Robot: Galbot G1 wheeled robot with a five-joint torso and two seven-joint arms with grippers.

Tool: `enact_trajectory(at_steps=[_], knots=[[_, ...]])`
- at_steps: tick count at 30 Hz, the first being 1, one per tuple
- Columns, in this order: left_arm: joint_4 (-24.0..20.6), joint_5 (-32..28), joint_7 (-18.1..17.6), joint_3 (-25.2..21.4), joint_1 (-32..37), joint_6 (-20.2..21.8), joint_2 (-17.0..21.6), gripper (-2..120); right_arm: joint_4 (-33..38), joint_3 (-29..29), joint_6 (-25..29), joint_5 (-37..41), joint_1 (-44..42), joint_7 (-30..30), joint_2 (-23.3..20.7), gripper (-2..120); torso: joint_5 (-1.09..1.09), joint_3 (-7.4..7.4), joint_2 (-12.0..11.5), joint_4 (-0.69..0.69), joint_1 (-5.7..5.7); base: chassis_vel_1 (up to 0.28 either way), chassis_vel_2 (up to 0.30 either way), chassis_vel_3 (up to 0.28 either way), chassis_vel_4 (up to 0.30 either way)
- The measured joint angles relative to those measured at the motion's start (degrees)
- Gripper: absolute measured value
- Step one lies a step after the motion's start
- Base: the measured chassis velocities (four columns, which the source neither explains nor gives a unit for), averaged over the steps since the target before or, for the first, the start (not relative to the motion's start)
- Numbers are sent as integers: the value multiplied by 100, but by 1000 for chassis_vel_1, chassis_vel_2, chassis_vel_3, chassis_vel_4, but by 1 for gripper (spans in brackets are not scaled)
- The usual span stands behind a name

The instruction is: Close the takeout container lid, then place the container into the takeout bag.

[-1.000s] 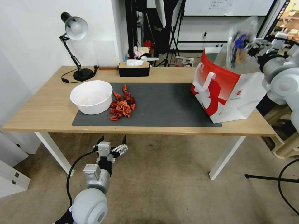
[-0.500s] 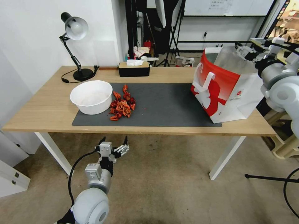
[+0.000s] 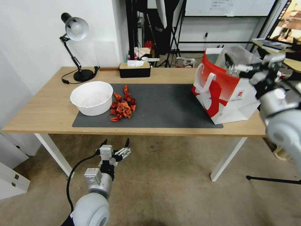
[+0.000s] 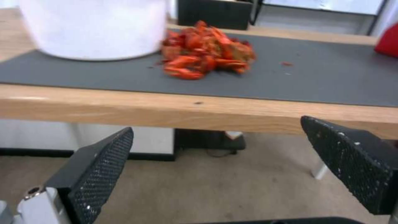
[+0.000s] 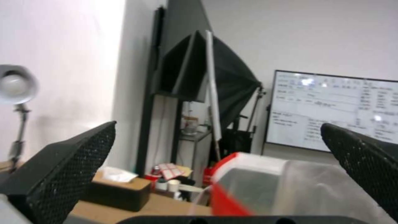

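Worktop (image 3: 47, 113) of pale wood on white legs, carrying a dark grey rectangular mat (image 3: 169, 106) at its centre. On the mat, toward the wall-side end, stands a white round bowl (image 3: 91, 97), with a heap of red crayfish shells (image 3: 123, 105) just beside it. At the mat's opposite end stands the large red-and-white paper takeout bag (image 3: 227, 94), its clear plastic liner (image 3: 238, 56) rising from the mouth. Behind the mat sit a black tissue box (image 3: 134, 69) and a black desk lamp (image 3: 75, 47). The right claw (image 3: 238, 67) hovers over the bag's mouth, jaws wide apart and empty. The left claw (image 3: 114, 147) hangs below the worktop's front edge, above the beige floor (image 3: 163, 188), jaws spread and empty. Beyond the worktop, a whiteboard (image 5: 331, 109) and dark studio stands.
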Motion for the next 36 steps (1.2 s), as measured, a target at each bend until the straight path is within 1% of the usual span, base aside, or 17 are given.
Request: enact_trajectory(at_steps=[1, 3, 4, 5, 7, 9, 10, 11, 12, 13, 15, 16, 17, 18, 21, 26, 36], knots=[[1, 36, 44, -87, 94, -120, -60, 100, 93, 32, 44, -125, -237, -38, 85, 114, 0, 0, 0, 3, 0, 0, 0, 0, 0], [7, 49, 53, -112, 111, -182, -79, 100, 134, 63, 64, -183, -365, -53, 125, 113, 1, 0, 0, 2, 0, 0, 0, 0, 0], [74, 131, 59, -150, 114, -412, -125, 100, 272, 241, 152, -373, -881, -105, 291, 111, 0, 0, 0, 1, 0, 0, 0, 0, 0], [169, 228, 60, -165, 80, -611, -160, 100, 378, 420, 233, -553, -1403, -165, 492, 109, 0, 1, 0, -6, 0, 0, 0, 0, 0], [205, 253, 59, -170, 51, -679, -170, 100, 427, 507, 284, -651, -1653, -195, 602, 108, 1, 1, 0, -8, 0, 0, 0, 0, 0], [268, 262, 42, -168, -19, -799, -190, 100, 509, 748, 572, -1015, -2500, -316, 1115, 102, -1, 0, 0, -5, 0, 0, 0, 0, 0], [268, 262, 42, -168, -19, -799, -190, 100, 509, 748, 572, -1015, -2500, -316, 1115, 102, -1, 0, 0, -5, 0, 0, 0, 0, 0], [283, 271, 41, -166, -37, -830, -196, 100, 508, 792, 688, -1148, -2790, -353, 1317, 101, 3, 0, 0, -5, 0, 0, 0, 0, 0], [297, 291, 43, -159, -57, -855, -203, 100, 483, 826, 840, -1297, -3089, -392, 1545, 101, -2, 0, 0, -4, 0, 0, 0, 0, 0], [297, 291, 43, -159, -57, -855, -203, 100, 483, 826, 840, -1297, -3089, -392, 1545, 101, -2, 0, 0, -4, 0, 0, 0, 0, 0], [312, 305, 56, -134, -60, -863, -211, 100, 329, 825, 1183, -1631, -3613, -476, 2110, 100, 3, 0, 0, -6, -1, 0, 0, 0, 0], [318, 311, 67, -129, -50, -870, -215, 100, 270, 808, 1292, -1719, -3710, -499, 2244, 100, -1, 0, 0, -5, -1, 0, 0, 0, 0], [318, 311, 67, -129, -50, -870, -215, 100, 270, 808, 1292, -1719, -3710, -499, 2244, 100, -1, 0, 0, -5, -1, 0, 0, 0, 0], [333, 326, 88, -123, -16, -899, -220, 100, 161, 773, 1445, -1847, -3823, -533, 2434, 100, -1, 0, 0, -5, -1, 0, 0, 0, 0], [382, 359, 145, -111, 56, -972, -229, 100, -63, 702, 1706, -1983, -3953, -595, 2726, 100, -1, 1, 0, -3, -1, 0, 0, 0, 0], [431, 433, 216, -106, 91, -1063, -254, 100, -273, 613, 1883, -2064, -3995, -648, 2920, 100, 0, 1, -1, -3, 0, 0, 0, 0, 0], [449, 451, 264, -131, 136, -1189, -244, 100, -495, 520, 1939, -2011, -3944, -699, 3046, 100, 1, 1, -1, -4, 0, 0, 0, 0, 0]])
